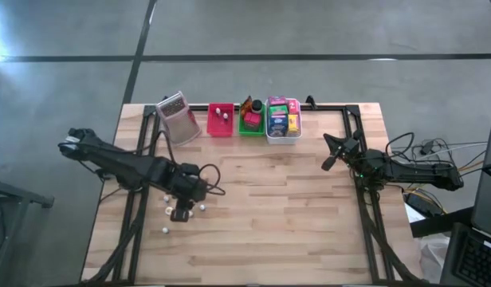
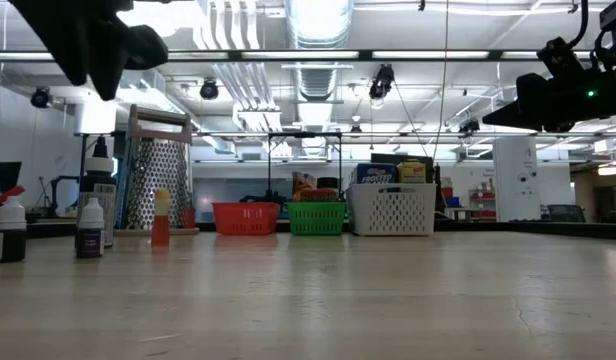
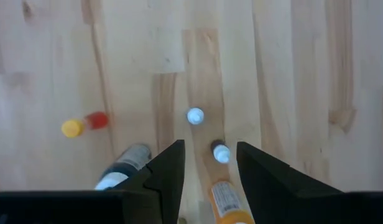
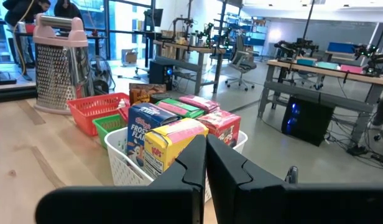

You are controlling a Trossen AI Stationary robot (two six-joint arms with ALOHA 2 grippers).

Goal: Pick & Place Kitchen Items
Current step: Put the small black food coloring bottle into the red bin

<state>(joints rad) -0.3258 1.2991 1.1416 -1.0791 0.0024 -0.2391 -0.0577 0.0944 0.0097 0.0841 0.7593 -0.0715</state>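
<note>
While the high view looks straight down on the pale wooden tabletop (image 1: 269, 215), the left gripper (image 1: 180, 214) hangs over the left-centre boards w/ a few tiny pale bottles (image 1: 165, 230) dotted round it. Along the far edge, left to right: metal box grater w/ pink trim (image 1: 178, 118), red plastic basket (image 1: 220, 120), green plastic basket (image 1: 250, 122), white plastic basket (image 1: 282, 119) packed w/ bright little packets. The right gripper (image 1: 328, 162) waits at the right edge, well apart from the bottles.

Low view, level across the table: small bottles at the left, incl. a dark-bodied white-capped bottle (image 2: 89, 228) and a red bottle w/ a yellow cap (image 2: 160, 217). Behind them the grater (image 2: 157, 180), then red (image 2: 245, 218), green (image 2: 317, 217) and white (image 2: 392, 208) baskets in a row. Both arms show only as dark shapes up top.

Left wrist view: left gripper (image 3: 210, 163) points down, its fingers (image 3: 173, 171) apart, nothing clamped. A white-capped small bottle (image 3: 221, 153) stands between them near the tips, an orange-labelled bottle (image 3: 227, 202) lies under them, another white cap (image 3: 195, 116) sits just ahead. Red-and-yellow bottle (image 3: 84, 124) lies well off to one side; a dark bottle (image 3: 125, 163) lies beside one finger.

Right wrist view: right gripper (image 4: 206, 163) pressed together, empty, aimed at the white basket (image 4: 126, 169) w/ its toy cereal boxes (image 4: 170, 143); red basket (image 4: 95, 109), green basket (image 4: 109, 125) and grater (image 4: 59, 62) beyond.
</note>
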